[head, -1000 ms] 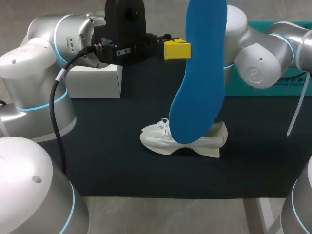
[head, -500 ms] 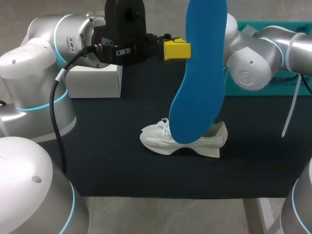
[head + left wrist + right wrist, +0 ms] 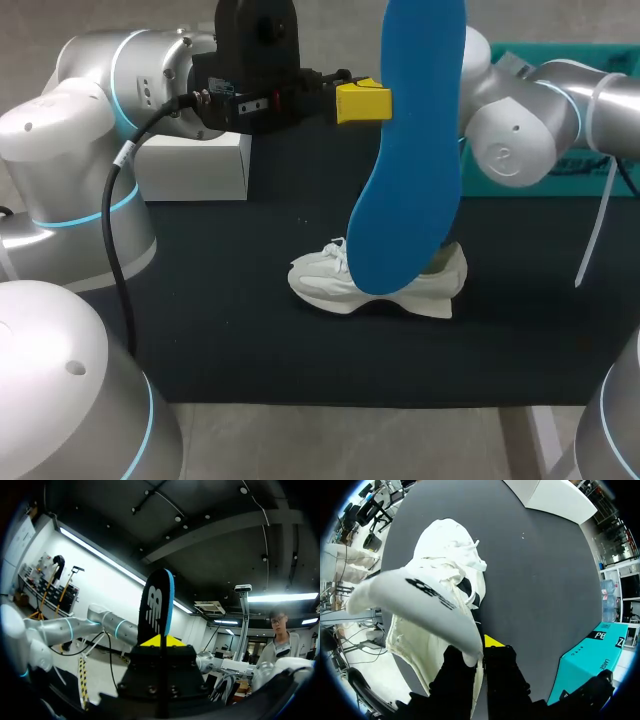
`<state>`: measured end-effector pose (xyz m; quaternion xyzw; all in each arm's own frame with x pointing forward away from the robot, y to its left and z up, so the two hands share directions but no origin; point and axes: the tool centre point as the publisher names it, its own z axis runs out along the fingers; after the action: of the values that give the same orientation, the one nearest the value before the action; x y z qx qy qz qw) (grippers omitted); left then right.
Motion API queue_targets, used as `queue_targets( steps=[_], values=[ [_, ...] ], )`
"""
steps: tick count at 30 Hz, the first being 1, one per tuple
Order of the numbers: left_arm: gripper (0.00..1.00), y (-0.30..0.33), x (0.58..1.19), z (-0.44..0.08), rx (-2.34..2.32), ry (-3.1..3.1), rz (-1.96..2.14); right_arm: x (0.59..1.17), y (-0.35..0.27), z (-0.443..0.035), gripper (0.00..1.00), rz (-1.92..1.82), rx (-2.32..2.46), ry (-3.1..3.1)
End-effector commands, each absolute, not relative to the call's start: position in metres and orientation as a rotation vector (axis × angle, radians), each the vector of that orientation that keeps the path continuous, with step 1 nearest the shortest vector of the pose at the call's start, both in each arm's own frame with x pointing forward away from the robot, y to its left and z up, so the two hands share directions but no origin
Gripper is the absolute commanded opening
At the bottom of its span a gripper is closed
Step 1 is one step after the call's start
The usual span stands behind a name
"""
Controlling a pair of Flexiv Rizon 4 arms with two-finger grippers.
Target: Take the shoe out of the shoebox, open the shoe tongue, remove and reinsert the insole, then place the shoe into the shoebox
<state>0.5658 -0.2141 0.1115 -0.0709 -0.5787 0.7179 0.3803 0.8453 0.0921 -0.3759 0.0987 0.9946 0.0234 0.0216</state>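
The blue insole [image 3: 415,150] hangs upright, high over the table, with my left gripper [image 3: 365,103] shut on its edge. In the left wrist view the insole [image 3: 156,605] stands edge-on between that gripper's [image 3: 160,641] yellow tips. Below it, the white shoe [image 3: 330,290] rests on the dark mat, toe to the left. My right arm [image 3: 520,130] comes down behind the insole, which hides its gripper in the head view. In the right wrist view my right gripper [image 3: 482,647] is shut on the shoe's side collar, the white tongue [image 3: 420,592] drawn back over the shoe [image 3: 445,555].
A teal shoebox [image 3: 590,160] [image 3: 585,645] stands at the back right, beside the right gripper in its wrist view. At the back left sits a white box [image 3: 195,165]. Bare mat [image 3: 220,330] lies in front of and left of the shoe.
My right gripper has gone from open to shut on the shoe's side collar, and the right arm shifted slightly left. The shoe nudged a little. The left arm and insole have not moved.
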Motion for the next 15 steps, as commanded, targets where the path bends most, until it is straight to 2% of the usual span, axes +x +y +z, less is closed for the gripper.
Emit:
queue_targets(
  steps=[1, 5, 8, 15],
  values=[
    [0.0, -0.214, 0.565, 0.111, -0.182, -1.477, 1.833, 0.846, 0.092, -0.377, 0.0, 0.073, 0.306, 3.082],
    [0.0, -0.214, 0.565, 0.111, -0.182, -1.477, 1.833, 0.841, 0.086, -0.37, 0.0, 0.063, 0.409, 3.068],
    [0.0, -0.214, 0.565, 0.111, -0.182, -1.477, 1.833, 0.838, 0.082, -0.355, 0.0, -0.066, 0.679, 3.01],
    [0.0, -0.214, 0.565, 0.111, -0.182, -1.477, 1.833, 0.839, 0.064, -0.316, 0.0, 0.036, 1.436, 2.821]
  ],
)
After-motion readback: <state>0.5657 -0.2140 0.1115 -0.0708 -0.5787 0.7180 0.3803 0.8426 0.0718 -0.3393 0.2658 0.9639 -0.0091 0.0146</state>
